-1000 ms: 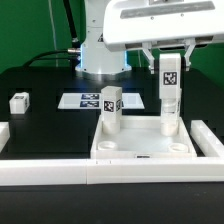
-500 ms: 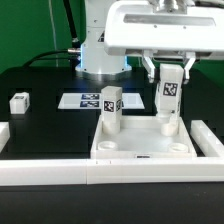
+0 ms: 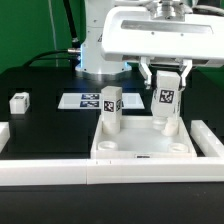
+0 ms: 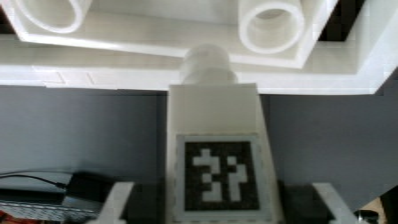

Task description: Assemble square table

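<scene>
The white square table top [image 3: 140, 150] lies near the front rail, with round sockets showing in the wrist view [image 4: 160, 60]. One white tagged leg [image 3: 110, 110] stands upright at its far left corner. My gripper [image 3: 167, 82] is shut on a second tagged leg [image 3: 167, 105] and holds it tilted, with the leg's lower end above the top's near right corner. In the wrist view my gripper [image 4: 221, 205] clasps this leg [image 4: 219, 130], whose round tip is at the top's rim. A third leg block [image 3: 19, 101] lies on the table at the exterior view's left.
The marker board [image 3: 85, 100] lies flat behind the standing leg. Long white border rails run along the front [image 3: 45, 172], the left [image 3: 4, 135] and the right [image 3: 210, 140]. The robot base [image 3: 100, 55] stands at the back.
My gripper has come down with the held leg, bringing the leg's lower end toward the table top's near right corner. Nothing else has moved.
</scene>
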You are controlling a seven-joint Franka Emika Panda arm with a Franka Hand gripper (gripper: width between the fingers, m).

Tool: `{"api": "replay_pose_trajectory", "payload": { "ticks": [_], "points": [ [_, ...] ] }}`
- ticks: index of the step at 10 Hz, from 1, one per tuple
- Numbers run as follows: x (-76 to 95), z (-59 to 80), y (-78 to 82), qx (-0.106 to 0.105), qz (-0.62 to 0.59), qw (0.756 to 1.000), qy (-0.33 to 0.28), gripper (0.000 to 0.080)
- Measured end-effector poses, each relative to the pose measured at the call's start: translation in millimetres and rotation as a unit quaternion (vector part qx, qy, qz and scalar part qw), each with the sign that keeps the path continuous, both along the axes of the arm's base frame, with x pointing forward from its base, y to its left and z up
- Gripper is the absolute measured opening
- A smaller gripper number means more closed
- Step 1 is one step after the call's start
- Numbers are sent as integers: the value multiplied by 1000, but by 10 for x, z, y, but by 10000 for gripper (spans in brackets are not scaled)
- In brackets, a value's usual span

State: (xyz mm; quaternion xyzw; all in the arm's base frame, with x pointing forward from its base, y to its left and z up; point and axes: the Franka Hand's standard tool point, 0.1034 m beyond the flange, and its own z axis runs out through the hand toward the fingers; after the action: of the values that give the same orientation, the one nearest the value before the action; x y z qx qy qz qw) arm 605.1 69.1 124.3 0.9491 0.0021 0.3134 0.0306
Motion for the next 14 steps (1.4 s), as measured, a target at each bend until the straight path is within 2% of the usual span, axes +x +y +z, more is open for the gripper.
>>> {"api": "replay_pose_trajectory", "payload": {
  "ticks": [2,4,10,14],
  "points": [
    [94,29,116,21,1,1000,-5,290],
    [91,-5,279,32,8,999,-5,290],
    [-31,-300,251,21,11,1000,15,290],
    [50,-389,274,18,13,1000,15,290]
  ]
}}
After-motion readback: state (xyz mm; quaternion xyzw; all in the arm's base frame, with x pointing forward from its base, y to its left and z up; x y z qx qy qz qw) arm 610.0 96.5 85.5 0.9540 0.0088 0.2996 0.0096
